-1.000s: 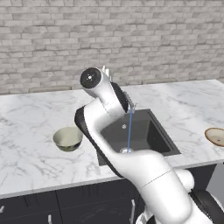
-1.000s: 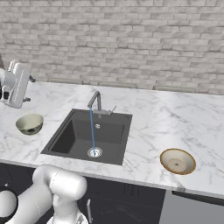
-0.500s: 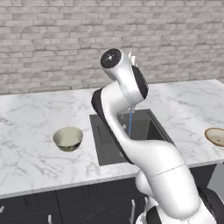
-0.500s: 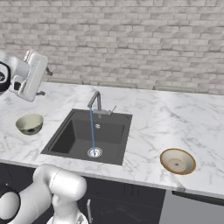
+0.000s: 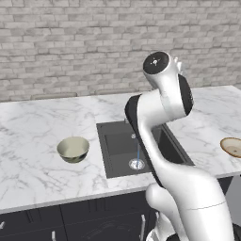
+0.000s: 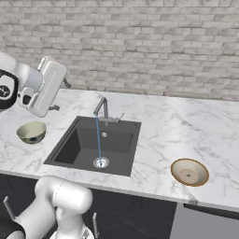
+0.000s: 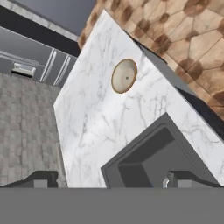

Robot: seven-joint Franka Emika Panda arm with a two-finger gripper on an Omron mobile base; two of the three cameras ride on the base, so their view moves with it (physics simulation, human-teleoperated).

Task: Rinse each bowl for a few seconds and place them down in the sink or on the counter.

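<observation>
1. The jaws are spread wide and hold nothing; the gripper (image 7: 109, 180) hangs high above the desk (image 6: 154, 121), looking down over the sink (image 6: 77, 149).
2. The greenish-cream bowl (image 5: 73, 149) sits upright on the desk left of the sink.
3. The tan bowl (image 6: 189, 172) rests on the desk well to the sink's right.
4. Water runs from the faucet (image 6: 101, 108) onto the drain (image 6: 101, 162).

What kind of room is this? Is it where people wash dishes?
It looks like a kitchen, a computer-drawn one. There is a dark sink with water running from its faucet, a white marble counter over dark cabinets, and two bowls, a greenish bowl and a tan bowl, on it.
</observation>
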